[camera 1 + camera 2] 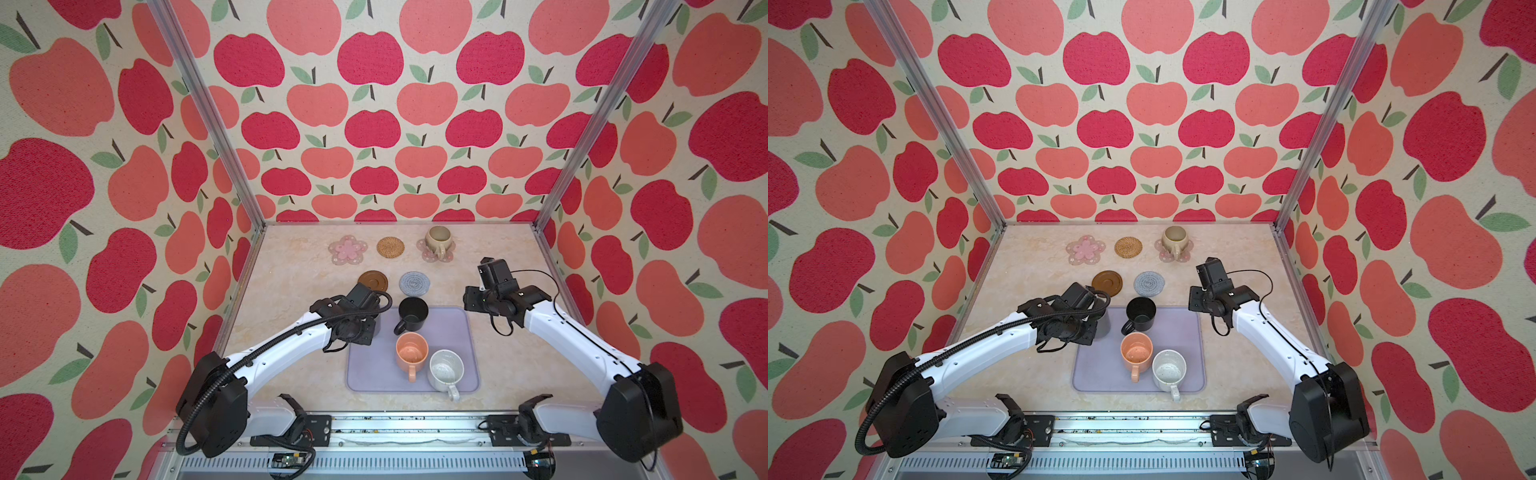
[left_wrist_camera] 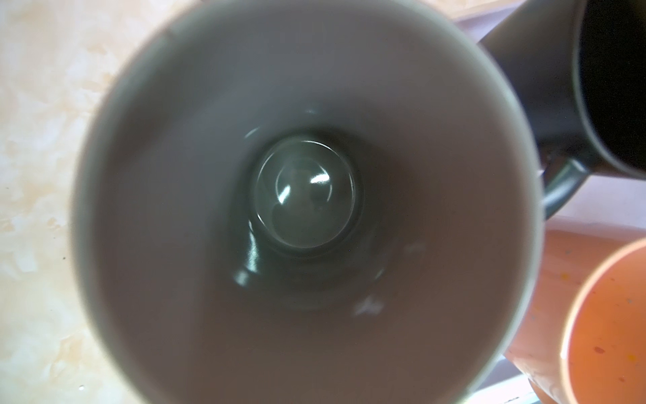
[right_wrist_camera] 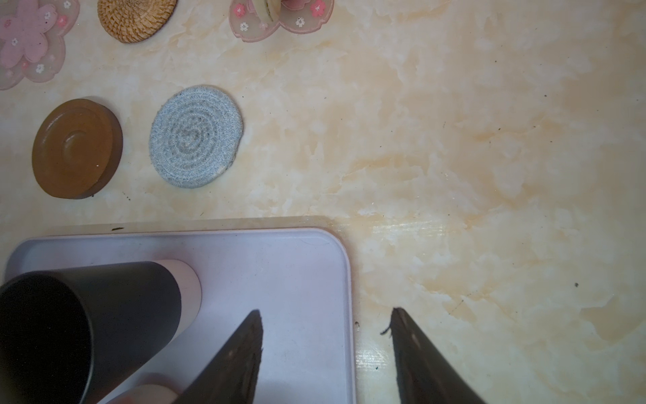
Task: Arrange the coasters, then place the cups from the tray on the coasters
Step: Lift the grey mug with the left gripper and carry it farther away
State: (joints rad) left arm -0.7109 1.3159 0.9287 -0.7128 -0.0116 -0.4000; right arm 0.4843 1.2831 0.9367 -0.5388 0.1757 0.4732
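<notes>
Left gripper [image 1: 368, 318] closed above tall grey mug [image 2: 304, 210], ten o'clock on lavender rectangular tray [image 1: 453, 340], grip unseen; right gripper [image 3: 327, 311] half-open, empty.

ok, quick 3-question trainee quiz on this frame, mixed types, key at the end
1. Count the coasters with no cup on them.
2. True or false: the right gripper is shut on a cup.
3. Which cup stands on a coaster? A peach-orange, B speckled white, C beige-olive cup, D black.

Key
1. Four: pink flower coaster, rattan coaster, brown disc, grey crocheted coaster.
2. False: its jaws are apart with nothing between them.
3. C.
</notes>
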